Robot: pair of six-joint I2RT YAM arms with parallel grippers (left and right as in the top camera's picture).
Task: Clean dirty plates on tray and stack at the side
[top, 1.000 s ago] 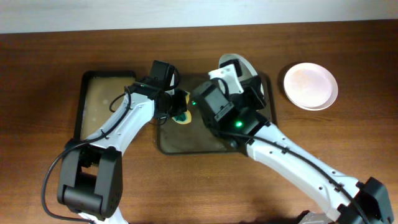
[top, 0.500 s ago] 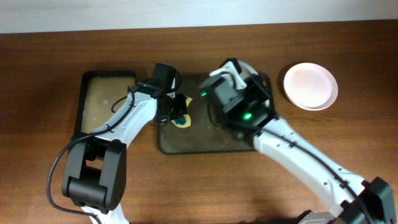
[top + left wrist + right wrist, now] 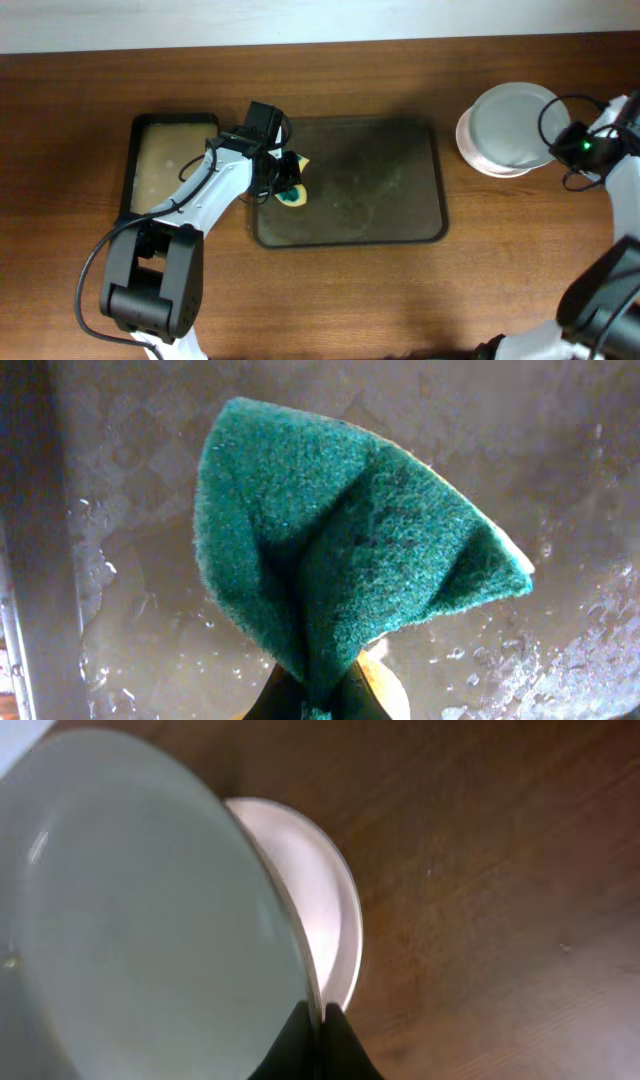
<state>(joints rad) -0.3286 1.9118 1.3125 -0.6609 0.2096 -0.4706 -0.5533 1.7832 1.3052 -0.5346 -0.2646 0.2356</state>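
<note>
My right gripper [image 3: 556, 140] is shut on the rim of a pale bluish-green plate [image 3: 512, 124] and holds it over the white plate [image 3: 478, 152] lying on the table right of the tray. In the right wrist view the held plate [image 3: 140, 910] fills the left, the white plate [image 3: 325, 920] shows beneath it, and the jaws [image 3: 318, 1020] pinch its edge. My left gripper [image 3: 285, 182] is shut on a green-and-yellow sponge [image 3: 291, 190] at the left end of the dark tray [image 3: 400, 232]. In the left wrist view the sponge [image 3: 350, 550] hangs above the wet tray floor [image 3: 560, 450].
A smaller black tray with a tan inside [image 3: 160, 165] lies left of the dark tray. The wooden table [image 3: 400, 300] stretches in front. The white wall edge runs along the back.
My right arm has swung from over the tray to the far right, carrying the bluish-green plate over the white plate. The left arm and sponge have barely moved.
</note>
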